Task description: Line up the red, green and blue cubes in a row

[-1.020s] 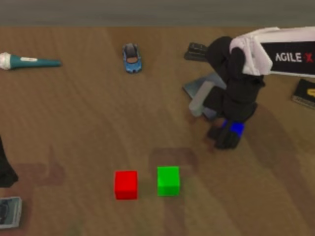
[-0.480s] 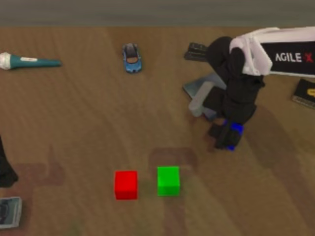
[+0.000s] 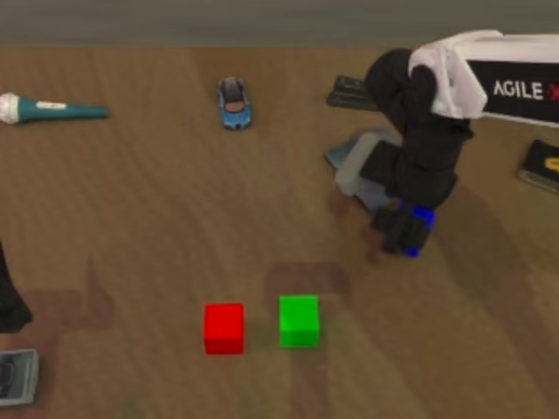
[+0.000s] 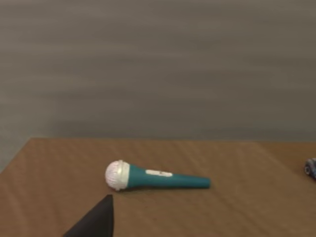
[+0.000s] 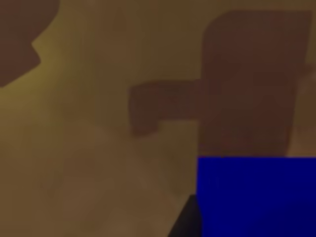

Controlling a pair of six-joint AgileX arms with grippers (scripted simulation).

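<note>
Pinching the blue cube in my right gripper; arm reads "AGILE" at 2 o'clock; wood-grain table.

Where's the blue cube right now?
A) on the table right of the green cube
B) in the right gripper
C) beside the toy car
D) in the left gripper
B: the blue cube sits in the right gripper, away from the red and green cubes.

White "AGILE" lettering on black panel of right arm, cut off at frame edge; no other text legible.
</note>
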